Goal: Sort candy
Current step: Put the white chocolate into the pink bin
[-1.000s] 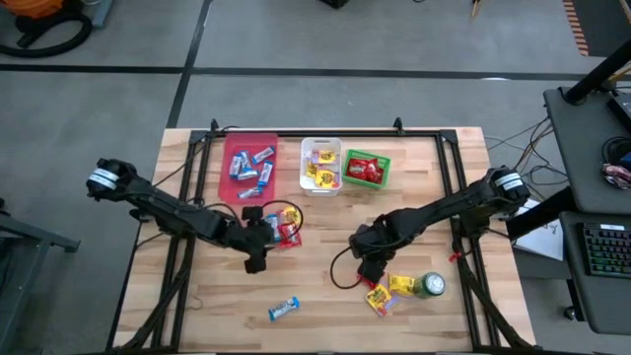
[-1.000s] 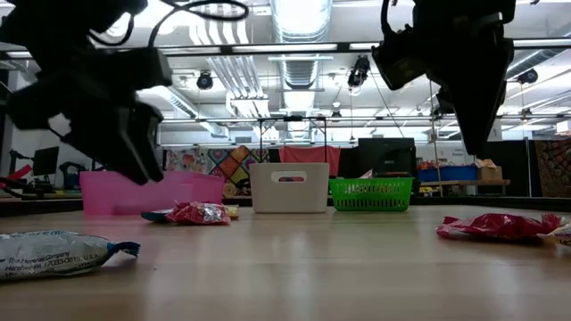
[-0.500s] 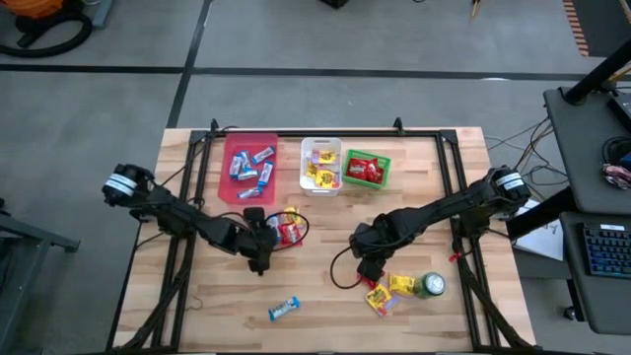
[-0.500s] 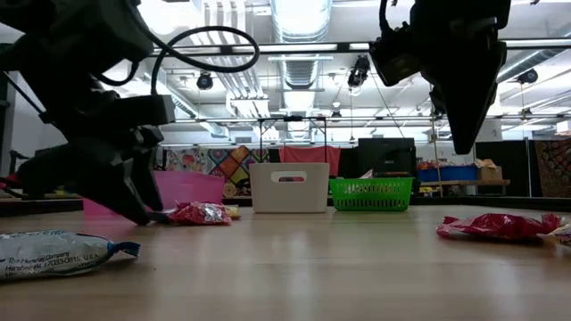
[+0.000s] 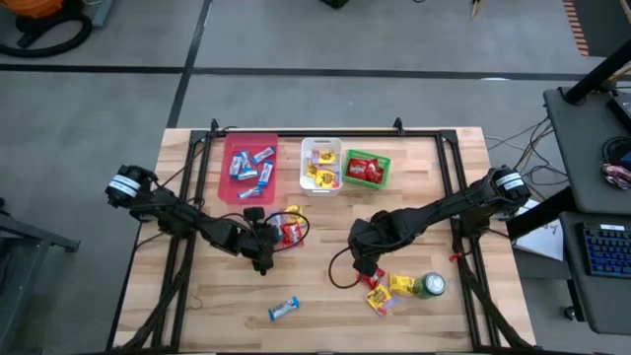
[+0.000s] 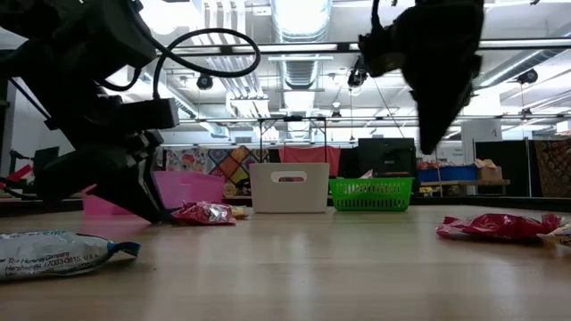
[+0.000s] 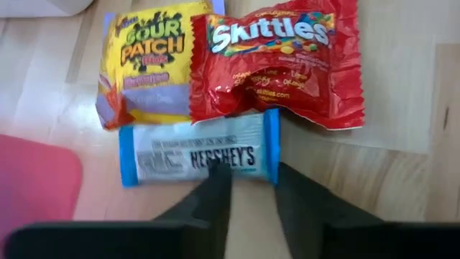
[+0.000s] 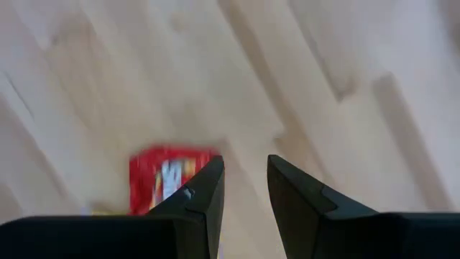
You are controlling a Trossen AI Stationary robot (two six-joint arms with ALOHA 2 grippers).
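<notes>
A blue-and-silver bar [image 7: 198, 155] lies flat on the wood next to a yellow packet [image 7: 147, 61] and a red packet [image 7: 277, 54], in front of the pink tray [image 5: 248, 168]. My left gripper [image 7: 251, 176] is down at the table over this bar's end, its fingers a narrow gap apart. My right gripper [image 5: 367, 256] hangs above the table right of centre, open and holding nothing. A red packet [image 8: 167, 180] lies on the wood below it. My left gripper comes from above. One fingertip [image 7: 219, 171] stands over the bar's printed face at its near long edge [image 7: 237, 169], and the other [image 7: 284, 174] stands just past the bar's blue end [image 7: 271, 144]. The bar lies flat on the table. Whether the fingers touch it, I cannot tell.
The pink tray holds blue-and-silver bars, a white bin [image 5: 320, 166] yellow packets, and a green basket [image 5: 366, 168] red ones. Another bar [image 5: 283, 309] lies near the front edge. Yellow and red packets [image 5: 387, 291] and a green can [image 5: 430, 286] sit at the front right.
My left gripper has come down from above the table to the wood at the candy cluster, moving slightly toward the table's right. My right gripper has shifted a little toward the table's left. The candy has stayed where it was.
</notes>
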